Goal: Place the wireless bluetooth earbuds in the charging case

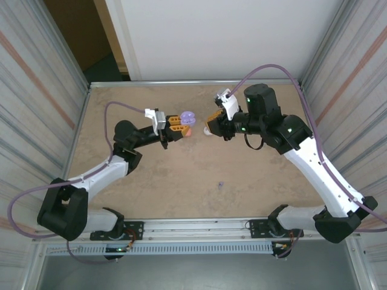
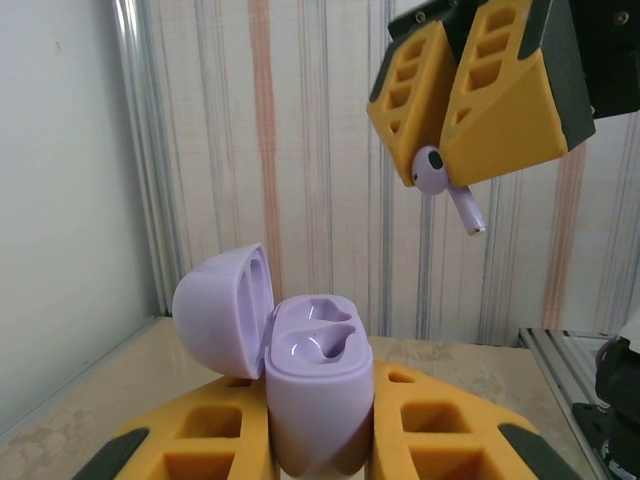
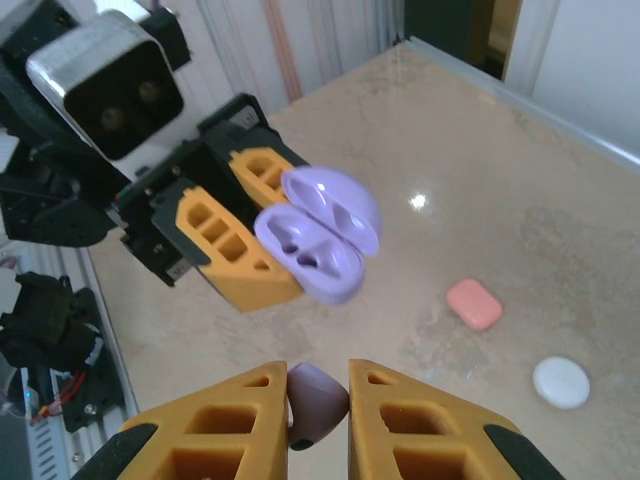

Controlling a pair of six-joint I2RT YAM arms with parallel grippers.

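My left gripper point(image 2: 320, 388) is shut on an open purple charging case point(image 2: 318, 400), held upright with its lid point(image 2: 225, 308) tipped back to the left and both sockets empty. My right gripper point(image 3: 318, 378) is shut on a purple earbud point(image 3: 318, 402). In the left wrist view that earbud point(image 2: 432, 170) hangs above and to the right of the case, stem point(image 2: 467, 210) pointing down, pinched between the right gripper's orange fingers point(image 2: 500, 100). From above, the left gripper point(image 1: 175, 124) and the right gripper point(image 1: 213, 125) face each other over mid-table, with the case point(image 1: 187, 116) between them.
A closed pink case point(image 3: 473, 303) and a white case point(image 3: 561, 382) lie on the beige table beyond the grippers. A tiny purple speck point(image 1: 221, 184) sits on the table nearer the bases. Corrugated walls point(image 1: 36, 90) close in both sides.
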